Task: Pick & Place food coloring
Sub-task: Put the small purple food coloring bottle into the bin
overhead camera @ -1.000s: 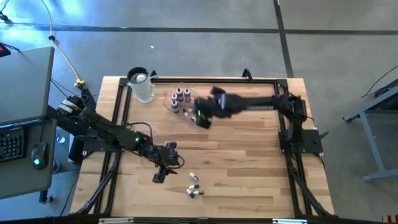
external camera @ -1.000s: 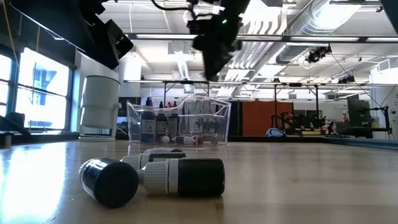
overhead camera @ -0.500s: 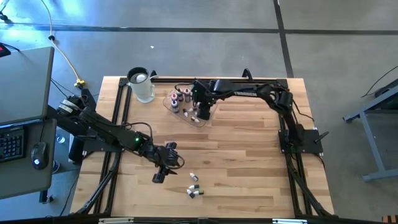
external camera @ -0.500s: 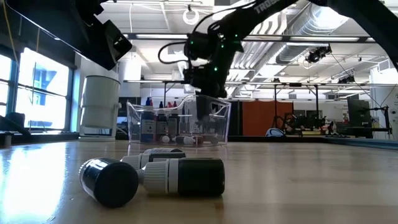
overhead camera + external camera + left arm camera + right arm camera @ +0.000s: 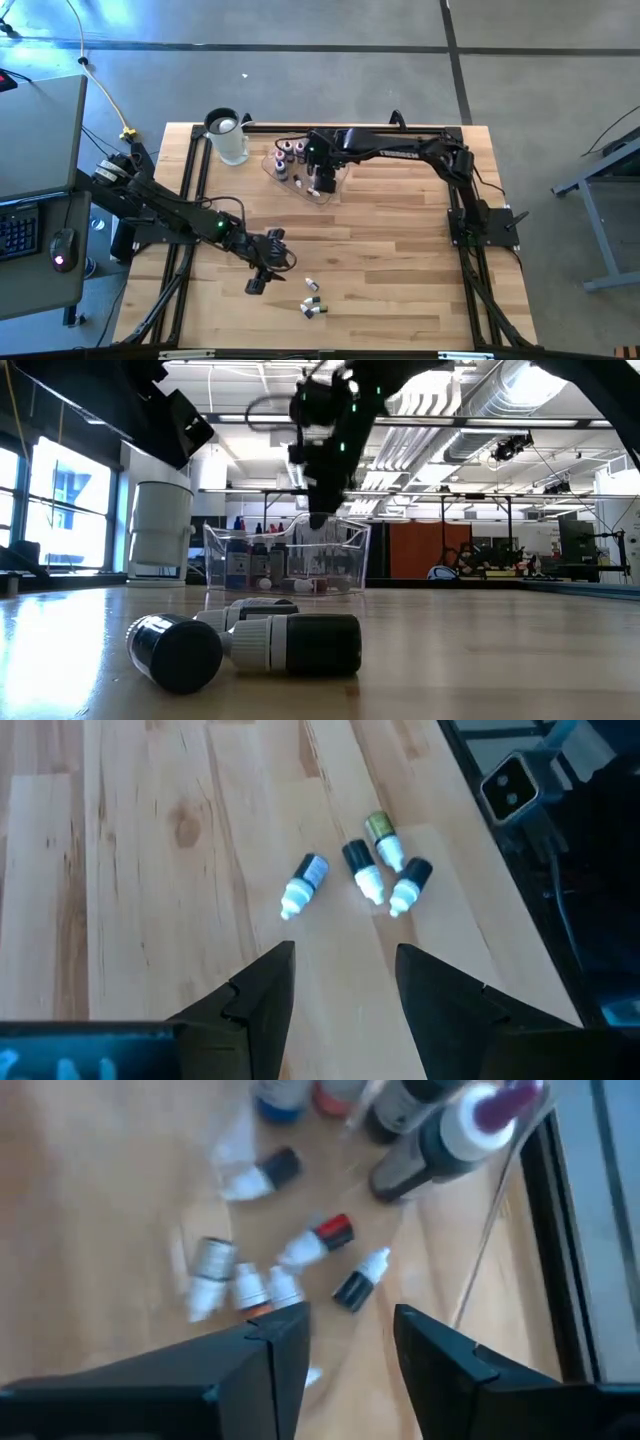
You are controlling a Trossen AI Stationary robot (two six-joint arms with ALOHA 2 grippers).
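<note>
Four little food coloring bottles [image 5: 362, 878] lay loose on the wooden surface [image 5: 390, 260], and more sat in the clear tray [image 5: 296, 168].

Four bottles were on their sides near the front edge, just ahead of the left gripper [image 5: 335, 982], which hung low over them with its jaws spread and empty, likely so it could drop down and pick one. The right gripper [image 5: 350, 1342] was over the tray at the far side, beside the white jug [image 5: 227, 135], jaws spread too and holding nothing. Under it I saw several bottles lying flat in the tray and a few standing, so it looked like the tray was where they all go. Half a second before, that right gripper was down low at the tray; it had since lifted up a bit. A second ago it was only swinging in. The left arm had not moved at all.
</note>
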